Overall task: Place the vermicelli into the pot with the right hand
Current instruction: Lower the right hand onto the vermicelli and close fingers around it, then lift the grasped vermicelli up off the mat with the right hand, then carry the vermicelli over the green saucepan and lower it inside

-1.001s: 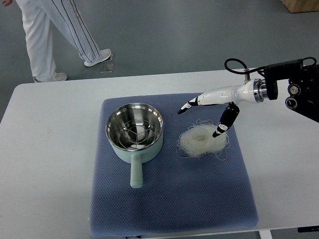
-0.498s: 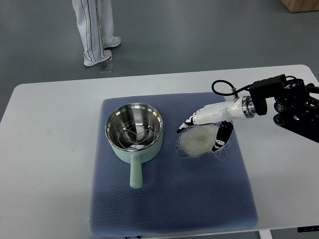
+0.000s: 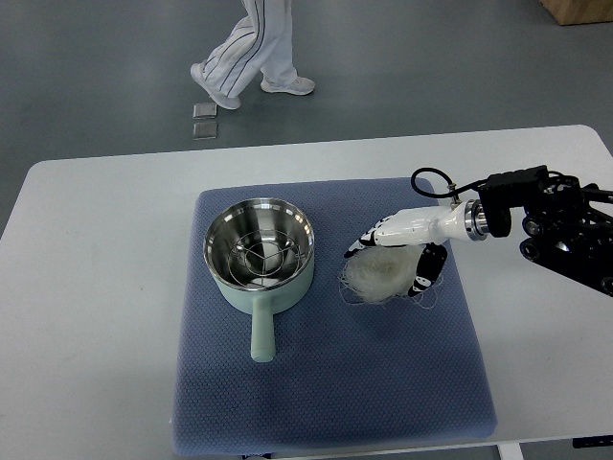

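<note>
since a second ago right hand (image 3: 395, 255) dropped from above vermicelli (image 3: 380, 275) onto it. i see fingers (image 3: 426, 271) curled round nest, thumb at one side, others at far side, touching strands; grasping it, nest not lifted off blue mat (image 3: 326, 383). pot (image 3: 259, 254) left of fingers, apart. person (image 3: 257, 48) walking beyond surface (image 3: 96, 287).

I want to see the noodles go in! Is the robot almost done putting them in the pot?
Not yet. The right hand has reached the vermicelli and sits over it, fingers on either side, so grabbing is what's happening now. The nest lies on the blue mat, beside the pot. The pot holds only a metal rack, no noodles. Left to do: lift the nest, carry it over to the pot and drop it in.
</note>
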`<state>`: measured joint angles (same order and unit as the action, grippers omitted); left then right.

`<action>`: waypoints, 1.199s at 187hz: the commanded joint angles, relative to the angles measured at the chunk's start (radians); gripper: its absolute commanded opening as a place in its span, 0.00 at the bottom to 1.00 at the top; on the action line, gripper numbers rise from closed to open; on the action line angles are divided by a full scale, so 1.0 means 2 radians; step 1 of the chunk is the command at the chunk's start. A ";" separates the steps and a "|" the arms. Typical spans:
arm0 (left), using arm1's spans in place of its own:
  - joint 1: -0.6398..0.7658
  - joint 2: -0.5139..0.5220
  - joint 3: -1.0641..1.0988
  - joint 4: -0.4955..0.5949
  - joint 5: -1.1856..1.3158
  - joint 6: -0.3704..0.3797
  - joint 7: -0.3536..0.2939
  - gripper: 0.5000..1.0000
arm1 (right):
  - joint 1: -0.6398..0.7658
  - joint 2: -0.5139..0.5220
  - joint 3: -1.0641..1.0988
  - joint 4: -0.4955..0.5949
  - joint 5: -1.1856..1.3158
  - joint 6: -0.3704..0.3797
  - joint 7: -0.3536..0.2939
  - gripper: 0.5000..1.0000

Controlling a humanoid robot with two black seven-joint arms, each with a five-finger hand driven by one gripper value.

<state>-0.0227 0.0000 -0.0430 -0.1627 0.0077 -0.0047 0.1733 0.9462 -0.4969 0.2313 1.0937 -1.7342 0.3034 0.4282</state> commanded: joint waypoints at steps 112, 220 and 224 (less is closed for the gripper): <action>0.000 0.000 0.000 0.000 0.000 0.000 0.000 1.00 | 0.009 -0.004 0.009 -0.001 0.008 -0.001 0.003 0.00; 0.000 0.000 0.001 0.000 0.000 0.000 0.000 1.00 | 0.137 0.002 0.065 -0.002 0.033 0.022 0.004 0.03; 0.000 0.000 0.001 0.000 0.000 0.000 0.000 1.00 | 0.142 0.006 0.065 -0.002 0.034 0.022 0.004 0.03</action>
<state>-0.0230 0.0000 -0.0415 -0.1629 0.0077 -0.0049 0.1733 1.1840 -0.5037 0.3620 1.0914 -1.6762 0.3468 0.4388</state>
